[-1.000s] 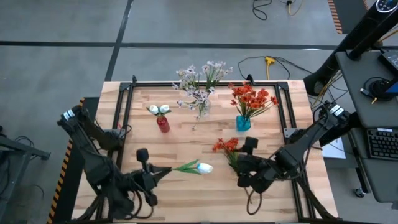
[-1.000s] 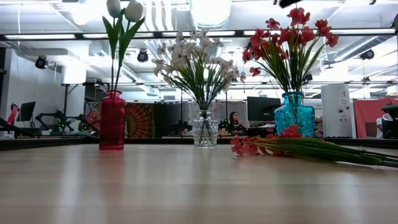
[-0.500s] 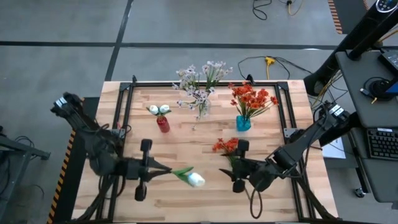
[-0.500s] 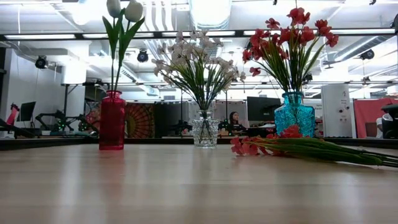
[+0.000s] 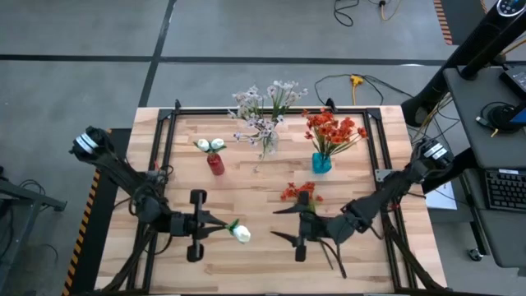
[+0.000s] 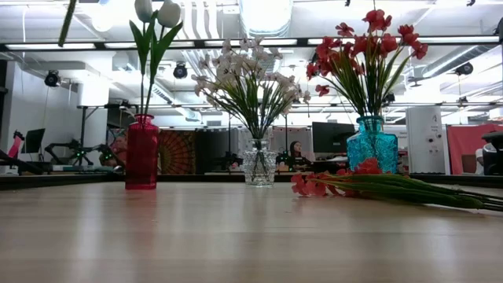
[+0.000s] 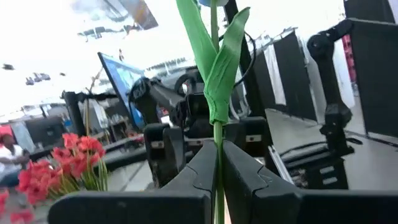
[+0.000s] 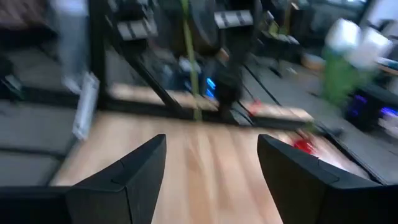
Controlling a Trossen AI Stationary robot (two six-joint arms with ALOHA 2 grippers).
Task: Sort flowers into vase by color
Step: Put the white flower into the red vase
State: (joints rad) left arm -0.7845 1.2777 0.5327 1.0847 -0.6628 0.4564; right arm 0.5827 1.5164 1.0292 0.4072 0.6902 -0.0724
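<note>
My left gripper (image 5: 213, 227) (image 7: 217, 152) is over the table's near left part, shut on a white tulip (image 5: 241, 233) whose green leaves (image 7: 216, 65) rise beyond the fingers. My right gripper (image 5: 280, 224) (image 8: 211, 142) is open wide over the table's near middle, facing the left gripper and touching nothing. An orange-red flower (image 5: 299, 194) (image 6: 369, 182) lies flat on the table beside it, its stalk running under the right arm. Behind stand a red vase (image 5: 215, 164) with white tulips, a clear vase (image 5: 265, 141) with pale sprays and a blue vase (image 5: 321, 163) with orange-red blooms. My left gripper pinches the tulip's thin green stalk (image 7: 217, 163) between its two fingers, just below the leaves. The fingers lie across the stalk. The tulip is lifted clear of the table, its bud (image 5: 241, 233) pointing up.
The three vases stand in a row across the table's far half. A black frame (image 5: 164, 148) runs along the table's left, far and right edges. Bare wood (image 5: 246, 193) lies between the vases and the grippers. A desk with a keyboard (image 5: 501, 189) stands right of the table.
My left gripper has turned and tipped the tulip up; the bud, once pointing toward the table's middle, has swung nearer the gripper. My right gripper has moved toward the table's left, away from the lying flower's stalk end, to face the left gripper.
</note>
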